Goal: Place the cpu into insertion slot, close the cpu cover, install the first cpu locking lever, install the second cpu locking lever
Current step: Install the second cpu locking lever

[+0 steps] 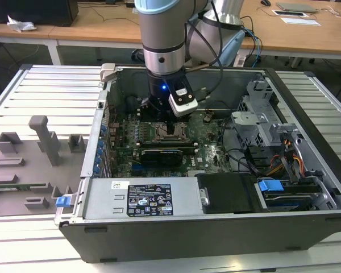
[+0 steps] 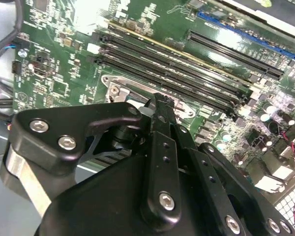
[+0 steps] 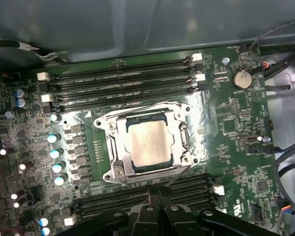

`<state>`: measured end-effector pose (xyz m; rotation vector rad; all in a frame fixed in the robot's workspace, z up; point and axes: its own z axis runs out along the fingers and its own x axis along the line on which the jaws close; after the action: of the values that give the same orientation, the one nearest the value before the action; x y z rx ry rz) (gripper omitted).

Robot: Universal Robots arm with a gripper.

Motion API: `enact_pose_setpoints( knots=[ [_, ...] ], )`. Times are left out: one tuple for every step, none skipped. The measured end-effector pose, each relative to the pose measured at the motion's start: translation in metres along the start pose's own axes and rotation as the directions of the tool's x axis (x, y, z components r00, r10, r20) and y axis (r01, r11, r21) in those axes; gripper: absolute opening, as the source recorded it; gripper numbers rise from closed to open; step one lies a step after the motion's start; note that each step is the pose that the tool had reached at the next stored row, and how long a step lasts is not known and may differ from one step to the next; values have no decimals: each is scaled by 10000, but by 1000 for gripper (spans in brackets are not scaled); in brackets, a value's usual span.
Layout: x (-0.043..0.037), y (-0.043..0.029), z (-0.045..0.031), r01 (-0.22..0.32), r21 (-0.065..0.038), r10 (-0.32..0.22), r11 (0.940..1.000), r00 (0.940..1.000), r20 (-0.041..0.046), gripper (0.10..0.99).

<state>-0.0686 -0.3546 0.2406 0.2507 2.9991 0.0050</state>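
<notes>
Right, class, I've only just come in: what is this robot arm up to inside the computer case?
The arm's gripper hangs just above the insertion slot on the green motherboard, inside the open computer case. The cpu already sits in the slot, and the cpu cover appears to lie closed as a silver frame around it. In the second wrist view the fingers look pressed together with nothing between them.
</notes>
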Motion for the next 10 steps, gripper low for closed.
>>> enact_pose_setpoints(
  knots=[
    [24,-5,4,-3,-28,3,10000,10000,-5,106],
    [49,-9,9,-8,-59,8,10000,10000,-10,106],
    [110,-27,30,-16,-126,16,9999,10000,-21,106],
    [128,-48,52,-14,-166,13,9999,10000,-27,106],
    [134,-58,62,-11,-193,10,9998,10000,-32,106],
    [140,-66,69,-10,-232,9,9997,10000,-39,106],
    [151,-81,78,-12,-325,10,9995,10000,-54,106],
    [163,-97,85,-19,-426,16,9991,10000,-72,106],
    [180,-126,101,-27,-565,22,9984,10000,-95,106],
    [188,-139,108,-32,-617,25,9981,9999,-104,106]
  ],
)
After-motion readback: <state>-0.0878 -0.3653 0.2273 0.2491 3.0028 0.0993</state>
